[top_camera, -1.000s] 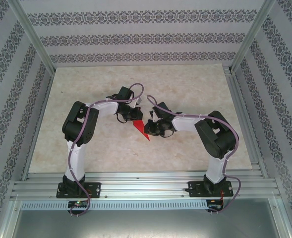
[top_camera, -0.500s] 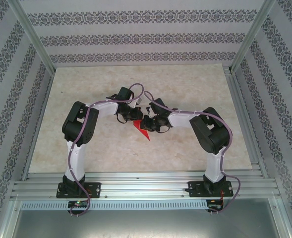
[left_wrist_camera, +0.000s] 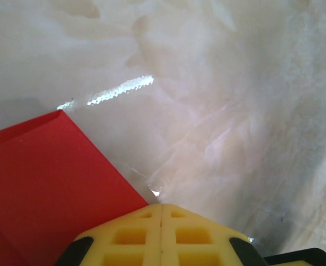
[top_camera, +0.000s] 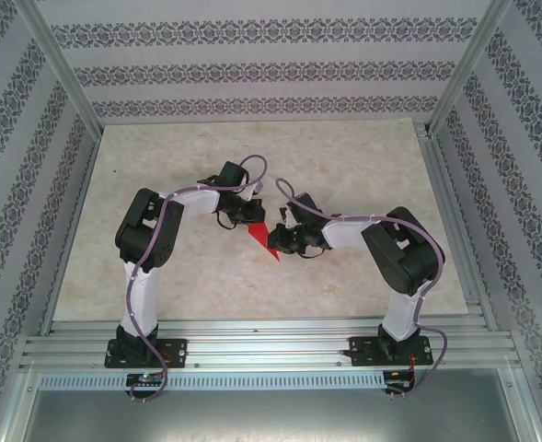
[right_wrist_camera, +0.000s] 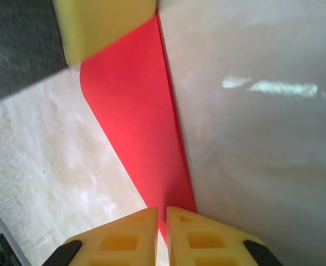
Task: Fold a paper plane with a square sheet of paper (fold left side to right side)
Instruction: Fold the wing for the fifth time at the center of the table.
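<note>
Right claw (right_wrist_camera: 161, 216) rightward on paper plane (right_wrist_camera: 135, 111)

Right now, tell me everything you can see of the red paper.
The red paper sheet is thin, plain and unmarked, folded into a narrow layered shape that tapers to a point toward the arm bases. It sits on the marbled table between both grippers. The right gripper is closed on its narrow end. The shut left gripper rests at its edge, where a lower layer shows.

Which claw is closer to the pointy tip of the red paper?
Right. The right claw sits by the narrow pointed end of the folded bright red paper sheet; the left claw sits at the opposite, wider end.
</note>
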Motion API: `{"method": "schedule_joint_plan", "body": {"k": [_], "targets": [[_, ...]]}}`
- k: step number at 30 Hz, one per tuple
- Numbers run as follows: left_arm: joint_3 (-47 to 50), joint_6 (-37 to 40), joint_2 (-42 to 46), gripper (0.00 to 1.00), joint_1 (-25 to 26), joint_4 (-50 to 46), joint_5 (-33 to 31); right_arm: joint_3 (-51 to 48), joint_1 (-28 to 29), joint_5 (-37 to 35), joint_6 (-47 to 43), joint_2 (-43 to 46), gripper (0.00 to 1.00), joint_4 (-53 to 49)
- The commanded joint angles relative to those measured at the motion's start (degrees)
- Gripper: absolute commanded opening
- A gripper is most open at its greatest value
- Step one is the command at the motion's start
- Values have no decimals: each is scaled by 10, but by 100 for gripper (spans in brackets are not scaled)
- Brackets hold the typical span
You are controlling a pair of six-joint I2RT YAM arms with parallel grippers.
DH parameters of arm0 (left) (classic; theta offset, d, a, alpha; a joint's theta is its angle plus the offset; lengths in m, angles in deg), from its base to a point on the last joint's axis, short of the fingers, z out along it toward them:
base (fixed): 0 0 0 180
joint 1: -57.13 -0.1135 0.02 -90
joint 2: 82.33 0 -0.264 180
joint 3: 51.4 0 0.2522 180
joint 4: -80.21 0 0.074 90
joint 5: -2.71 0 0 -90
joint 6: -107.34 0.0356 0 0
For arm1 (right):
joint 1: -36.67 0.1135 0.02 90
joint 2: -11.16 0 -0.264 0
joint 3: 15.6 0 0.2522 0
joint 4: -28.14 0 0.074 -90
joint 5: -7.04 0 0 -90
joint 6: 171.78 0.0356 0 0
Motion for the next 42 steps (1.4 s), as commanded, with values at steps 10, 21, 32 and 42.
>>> {"method": "schedule_joint_plan", "body": {"k": [10,21,32,42], "targets": [[19,17,-33,6,-17,-18,-87,-110,29,23,31,28,14,-92],[21,23,-29,6,-18,-16,-85,-102,26,21,4,70,14,-158],[30,25,-16,6,-18,-4,-68,24,-13,24,-22,128,15,-162],[30,20,-16,6,-17,2,-61,70,-6,-17,2,5,15,-66]]}}
